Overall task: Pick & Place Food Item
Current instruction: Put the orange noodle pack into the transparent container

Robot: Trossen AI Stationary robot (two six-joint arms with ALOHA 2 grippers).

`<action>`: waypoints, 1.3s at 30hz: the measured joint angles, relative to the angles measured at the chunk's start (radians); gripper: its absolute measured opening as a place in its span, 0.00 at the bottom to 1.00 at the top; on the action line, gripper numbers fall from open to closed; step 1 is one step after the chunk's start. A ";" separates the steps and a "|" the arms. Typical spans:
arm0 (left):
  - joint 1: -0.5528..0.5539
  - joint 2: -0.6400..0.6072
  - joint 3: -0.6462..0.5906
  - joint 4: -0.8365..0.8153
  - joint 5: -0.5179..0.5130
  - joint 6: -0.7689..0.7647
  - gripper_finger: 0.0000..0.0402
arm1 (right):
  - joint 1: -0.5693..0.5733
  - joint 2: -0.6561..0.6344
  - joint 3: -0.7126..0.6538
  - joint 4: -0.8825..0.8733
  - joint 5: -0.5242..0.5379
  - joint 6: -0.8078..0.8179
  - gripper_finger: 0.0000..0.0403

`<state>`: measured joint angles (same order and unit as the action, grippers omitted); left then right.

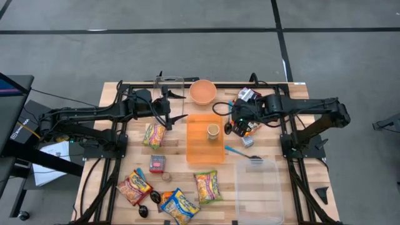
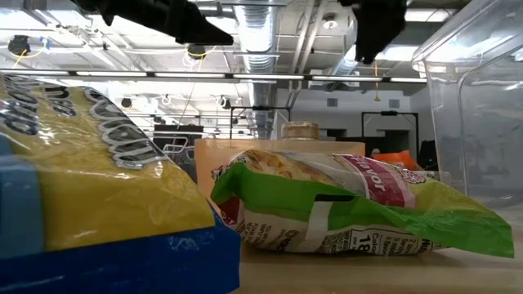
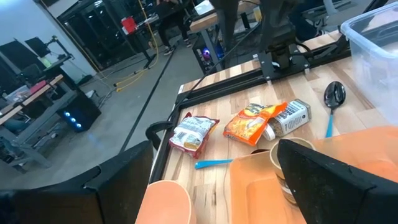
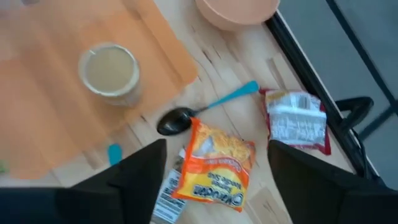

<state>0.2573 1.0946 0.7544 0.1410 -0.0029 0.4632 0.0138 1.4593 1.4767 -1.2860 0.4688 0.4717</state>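
Observation:
An orange noodle packet (image 4: 214,163) lies flat on the table right of the orange tray (image 1: 205,150), partly over a small white carton (image 4: 165,198). My right gripper (image 4: 221,180) is open above it, one finger on each side, touching nothing; it also shows in the high view (image 1: 240,125). A red-and-white packet (image 4: 295,121) lies beside it. My left gripper (image 3: 217,193) is open and empty over the table's far left part (image 1: 165,107), near the orange bowl (image 1: 203,92).
A paper cup (image 1: 213,131) stands on the tray. A blue-handled spoon (image 4: 205,112) lies by the orange packet. A clear container (image 1: 257,181) stands at the near right. Several food packets (image 1: 178,205) lie at the near left, one (image 1: 154,134) left of the tray.

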 joint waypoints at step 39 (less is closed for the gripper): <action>0.000 0.000 0.000 -0.004 0.000 0.000 0.84 | -0.094 0.001 -0.536 0.436 -0.182 0.131 0.75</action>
<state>0.2576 1.0950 0.7544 0.1371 -0.0029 0.4633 -0.0797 1.4605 0.9409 -0.8501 0.2867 0.6026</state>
